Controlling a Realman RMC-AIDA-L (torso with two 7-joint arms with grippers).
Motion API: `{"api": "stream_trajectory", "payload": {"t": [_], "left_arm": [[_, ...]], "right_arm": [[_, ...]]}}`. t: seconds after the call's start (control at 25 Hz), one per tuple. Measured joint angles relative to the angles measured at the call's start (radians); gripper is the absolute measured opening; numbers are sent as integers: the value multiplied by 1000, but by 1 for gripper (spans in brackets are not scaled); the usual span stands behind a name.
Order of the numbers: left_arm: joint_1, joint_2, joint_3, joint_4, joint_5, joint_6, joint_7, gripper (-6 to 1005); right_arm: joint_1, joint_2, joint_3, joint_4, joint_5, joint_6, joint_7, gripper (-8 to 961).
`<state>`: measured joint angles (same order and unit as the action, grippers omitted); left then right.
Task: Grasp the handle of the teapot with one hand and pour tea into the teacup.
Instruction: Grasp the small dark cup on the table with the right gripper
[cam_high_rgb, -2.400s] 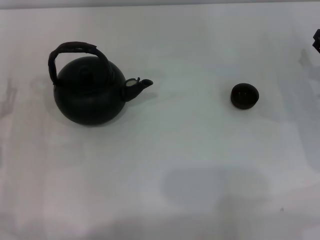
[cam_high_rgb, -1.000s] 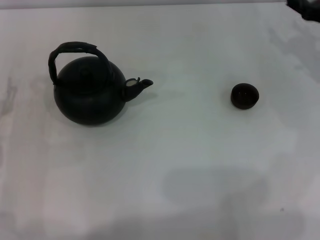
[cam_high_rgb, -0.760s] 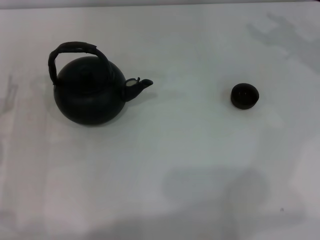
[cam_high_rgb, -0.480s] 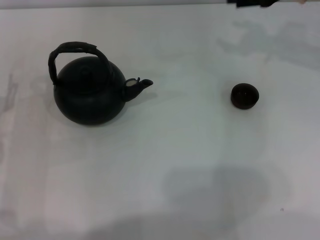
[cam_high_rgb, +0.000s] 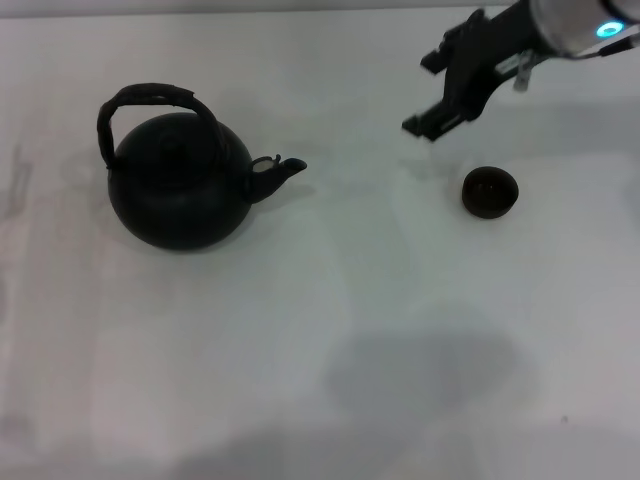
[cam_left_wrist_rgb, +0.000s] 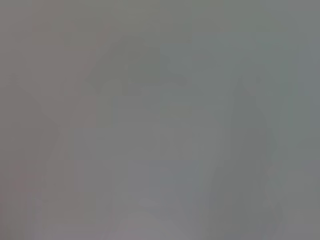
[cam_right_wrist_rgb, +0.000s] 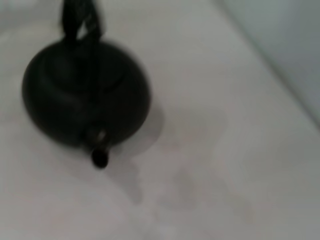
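Observation:
The round matte black teapot (cam_high_rgb: 180, 185) stands on the white table at the left, its spout pointing right toward the teacup. Its arched handle (cam_high_rgb: 145, 98) stands upright over the lid. The tiny black teacup (cam_high_rgb: 490, 191) sits at the right, well apart from the pot. My right gripper (cam_high_rgb: 432, 92) reaches in from the top right, open and empty, above and behind the cup, far from the teapot. The right wrist view shows the teapot (cam_right_wrist_rgb: 85, 95) spout-first with its handle (cam_right_wrist_rgb: 80, 20) behind. My left gripper is out of view.
The white table (cam_high_rgb: 320, 330) spreads all around the two objects. Its far edge runs along the top of the head view. A soft shadow lies on the table at the front centre. The left wrist view shows only a blank grey surface.
My right arm has swung into the head view from the top right, moving left and down until it hangs behind the teacup. The teapot and the teacup have not moved.

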<state>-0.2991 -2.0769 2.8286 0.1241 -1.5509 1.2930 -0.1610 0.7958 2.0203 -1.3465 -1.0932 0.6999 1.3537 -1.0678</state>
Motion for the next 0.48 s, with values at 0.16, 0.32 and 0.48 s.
{"api": "stream_trajectory", "payload": {"t": [0.16, 0.32, 0.48], "left_arm": [[-4, 0, 0, 0, 0, 0, 0, 787], [-3, 0, 0, 0, 0, -1, 0, 787], [-5, 0, 0, 0, 0, -1, 0, 787]], "right_arm": [[35, -1, -167, 21, -2, -27, 93, 806], [47, 0, -251, 36, -16, -51, 145, 804], [67, 4, -338, 86, -48, -90, 205, 801]]}}
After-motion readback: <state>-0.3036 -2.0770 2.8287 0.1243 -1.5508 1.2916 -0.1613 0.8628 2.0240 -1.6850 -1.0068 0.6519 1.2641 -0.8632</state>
